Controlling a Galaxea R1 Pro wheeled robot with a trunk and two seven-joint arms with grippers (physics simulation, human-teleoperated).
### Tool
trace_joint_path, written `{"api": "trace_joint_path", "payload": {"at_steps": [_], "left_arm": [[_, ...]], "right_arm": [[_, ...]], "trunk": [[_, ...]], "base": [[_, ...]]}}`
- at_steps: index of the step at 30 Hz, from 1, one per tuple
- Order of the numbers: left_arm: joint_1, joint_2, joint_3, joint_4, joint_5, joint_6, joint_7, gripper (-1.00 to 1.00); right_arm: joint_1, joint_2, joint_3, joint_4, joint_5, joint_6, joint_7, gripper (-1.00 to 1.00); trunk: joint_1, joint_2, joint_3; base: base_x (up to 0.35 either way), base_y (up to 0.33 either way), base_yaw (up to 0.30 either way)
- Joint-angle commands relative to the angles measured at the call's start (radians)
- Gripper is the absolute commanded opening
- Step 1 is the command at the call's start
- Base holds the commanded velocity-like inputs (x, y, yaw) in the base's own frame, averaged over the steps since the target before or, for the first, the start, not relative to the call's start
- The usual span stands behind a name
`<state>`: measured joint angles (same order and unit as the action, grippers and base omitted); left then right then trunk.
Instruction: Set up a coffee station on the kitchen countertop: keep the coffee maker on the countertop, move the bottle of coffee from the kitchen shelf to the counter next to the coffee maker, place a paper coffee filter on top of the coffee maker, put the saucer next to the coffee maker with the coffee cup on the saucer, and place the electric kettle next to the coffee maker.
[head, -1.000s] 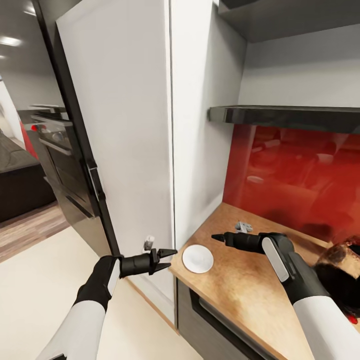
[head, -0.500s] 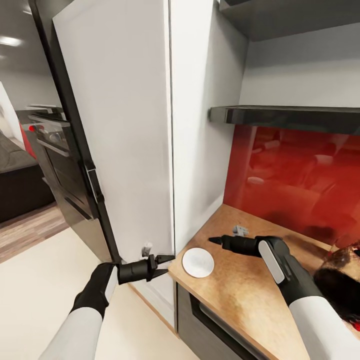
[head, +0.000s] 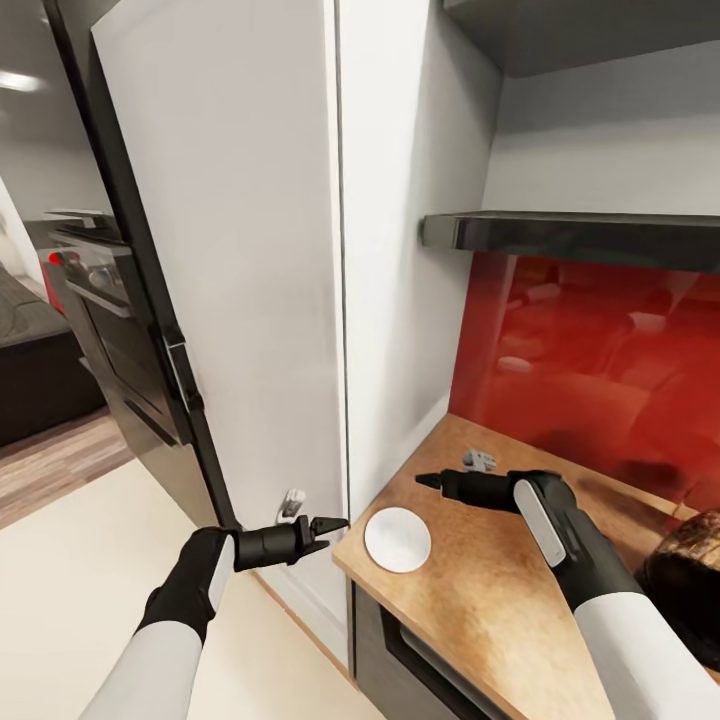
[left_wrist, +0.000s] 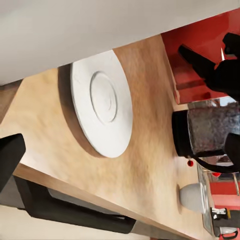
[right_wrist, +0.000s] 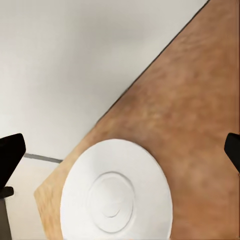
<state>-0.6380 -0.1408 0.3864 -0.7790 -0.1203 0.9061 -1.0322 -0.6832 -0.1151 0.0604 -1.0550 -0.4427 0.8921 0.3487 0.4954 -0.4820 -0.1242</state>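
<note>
While my head camera looks down over both arms, the saucer lies flat on the countertop, close to the corner where the worktop meets the tall white cabinet. My right claw hangs above the counter just behind the saucer, pointing toward the cabinet; from the head its fingers look drawn to a point, but my right wrist camera shows the two dark fingertips at opposite edges of the picture with the saucer between and below them, so I read it as spread wide and holding nothing. My left claw is off the counter's edge, beside the cabinet's lower front, aimed at the saucer with its fingers spread wide and nothing in them. Through my left wrist camera the saucer sits near the counter's edge with the cabinet wall just behind it; farther along the wood stands the kettle, dark glass with a small red switch, and past it the white cup rests directly on the counter, well apart from the saucer. In the head view only the kettle's rounded dark body shows, at the right edge. A red backsplash runs behind the counter under a dark shelf, and a small grey object lies near the wall behind my right arm; I cannot tell what it is.
</note>
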Motion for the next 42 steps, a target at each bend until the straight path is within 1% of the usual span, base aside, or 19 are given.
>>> {"api": "trace_joint_path", "payload": {"at_steps": [1,6,10,13,14,16,19,22,26,29,32,36,42], "left_arm": [[-0.001,-0.002,0.006,-0.001,-0.01,0.007,-0.008,1.0],[0.0,-0.004,0.006,0.0,-0.003,0.007,-0.009,1.0],[0.0,-0.01,0.009,0.008,0.02,0.007,-0.017,1.0],[-0.001,-0.009,0.009,0.025,0.037,-0.009,-0.019,1.0],[-0.001,-0.008,0.008,0.076,0.078,-0.039,-0.02,1.0],[-0.001,-0.006,0.008,0.119,0.101,-0.088,-0.022,1.0],[-0.002,-0.004,0.008,0.161,0.117,-0.129,-0.026,1.0],[-0.002,-0.003,0.009,0.19,0.123,-0.149,-0.042,1.0],[-0.002,-0.005,0.007,0.208,0.124,-0.163,-0.054,1.0],[-0.002,-0.01,0.005,0.219,0.125,-0.194,-0.056,1.0],[-0.003,-0.012,0.003,0.25,0.125,-0.224,-0.057,1.0],[-0.003,-0.015,0.002,0.27,0.124,-0.238,-0.058,1.0],[-0.003,-0.021,0.003,0.277,0.123,-0.255,-0.057,1.0]], "right_arm": [[-0.001,-0.001,0.001,0.005,0.005,-0.001,0.006,1.0],[-0.001,-0.003,0.0,0.033,0.005,-0.03,0.006,1.0],[-0.001,-0.003,0.0,0.056,0.006,-0.045,0.006,1.0],[-0.001,-0.003,0.002,0.073,0.005,-0.046,0.007,1.0],[-0.001,-0.003,0.002,0.15,0.005,-0.047,0.007,1.0],[-0.001,-0.002,0.003,0.153,0.005,-0.047,0.009,1.0],[-0.001,-0.001,0.004,0.157,0.005,-0.047,0.01,1.0],[-0.001,0.0,0.004,0.177,0.004,-0.048,0.01,1.0],[-0.001,0.0,0.004,0.191,0.003,-0.048,0.011,1.0],[-0.001,0.0,0.004,0.194,0.003,-0.048,0.012,1.0],[-0.001,0.0,0.004,0.196,0.003,-0.048,0.013,1.0],[-0.001,0.0,0.005,0.21,0.001,-0.048,0.014,1.0],[-0.001,0.003,0.006,0.225,-0.002,-0.048,0.015,1.0]], "trunk": [[0.001,-0.002,-0.002],[0.001,-0.002,-0.002],[0.001,-0.002,-0.002],[0.001,-0.002,-0.002],[0.001,-0.002,-0.002],[0.001,-0.002,-0.002],[0.001,-0.002,-0.002],[0.001,-0.002,-0.002],[0.001,-0.002,-0.002],[0.001,-0.002,-0.002],[0.001,-0.002,-0.002],[0.001,-0.002,-0.002],[0.001,-0.002,-0.002]], "base": [[0.018,0.0,0.0],[0.006,0.0,0.0],[0.0,0.0,0.0],[0.0,0.0,0.0],[0.0,0.0,0.0],[0.0,0.0,0.0],[0.0,0.0,0.0],[0.0,0.0,0.0],[0.0,0.0,0.0],[0.0,0.0,0.0],[0.0,0.0,0.0],[0.0,0.0,0.0],[0.0,0.0,0.0]]}}
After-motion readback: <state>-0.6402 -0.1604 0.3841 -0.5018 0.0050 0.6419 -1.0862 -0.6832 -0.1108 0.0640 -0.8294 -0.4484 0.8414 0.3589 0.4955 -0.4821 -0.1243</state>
